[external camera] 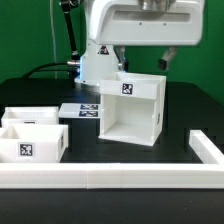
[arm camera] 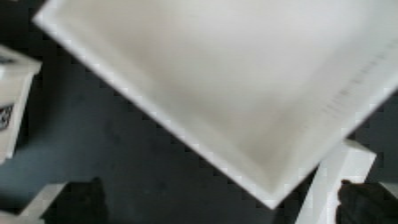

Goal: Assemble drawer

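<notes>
The tall white cube-shaped housing [external camera: 132,108] stands mid-table with a square marker on its upper face. My gripper [external camera: 141,64] hangs open just above its top, holding nothing. In the wrist view the housing's white panel [arm camera: 214,80] fills most of the picture, and one corner of it points down between my gripper's [arm camera: 214,200] wide-apart dark fingertips [arm camera: 63,200]. The drawer [external camera: 32,143], a low white open-top tray with a marker on its side, sits at the exterior view's left. Its knob does not show. A marked white edge [arm camera: 15,100] shows at the side of the wrist view.
A second low white tray [external camera: 30,116] sits right behind the drawer. The marker board [external camera: 84,108] lies flat between the trays and the housing. A white rail [external camera: 110,178] runs along the front and up the exterior view's right [external camera: 208,150].
</notes>
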Controlling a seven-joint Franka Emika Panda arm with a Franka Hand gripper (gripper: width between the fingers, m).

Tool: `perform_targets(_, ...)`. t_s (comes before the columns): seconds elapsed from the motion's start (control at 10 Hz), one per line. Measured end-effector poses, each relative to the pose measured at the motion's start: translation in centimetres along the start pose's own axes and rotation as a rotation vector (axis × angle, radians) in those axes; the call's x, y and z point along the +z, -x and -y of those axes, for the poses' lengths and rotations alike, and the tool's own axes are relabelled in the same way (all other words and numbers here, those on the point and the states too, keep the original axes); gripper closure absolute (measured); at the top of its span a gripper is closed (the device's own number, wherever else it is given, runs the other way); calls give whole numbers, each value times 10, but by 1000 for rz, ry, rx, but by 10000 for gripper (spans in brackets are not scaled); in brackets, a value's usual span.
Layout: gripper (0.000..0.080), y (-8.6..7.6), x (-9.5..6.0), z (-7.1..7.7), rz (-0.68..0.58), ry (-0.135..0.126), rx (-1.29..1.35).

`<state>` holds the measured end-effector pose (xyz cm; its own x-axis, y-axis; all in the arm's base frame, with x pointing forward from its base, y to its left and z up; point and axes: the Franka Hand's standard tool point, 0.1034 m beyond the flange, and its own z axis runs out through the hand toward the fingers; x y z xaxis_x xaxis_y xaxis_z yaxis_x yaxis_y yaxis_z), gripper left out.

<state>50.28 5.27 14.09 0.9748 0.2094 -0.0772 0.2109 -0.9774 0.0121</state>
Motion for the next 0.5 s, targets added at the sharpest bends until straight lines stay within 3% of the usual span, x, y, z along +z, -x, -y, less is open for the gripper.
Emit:
perform_targets(0.4,150,1,0,2,-3,-16,305)
perform_targets(0.5,150,10,1,5,-13,-56,538)
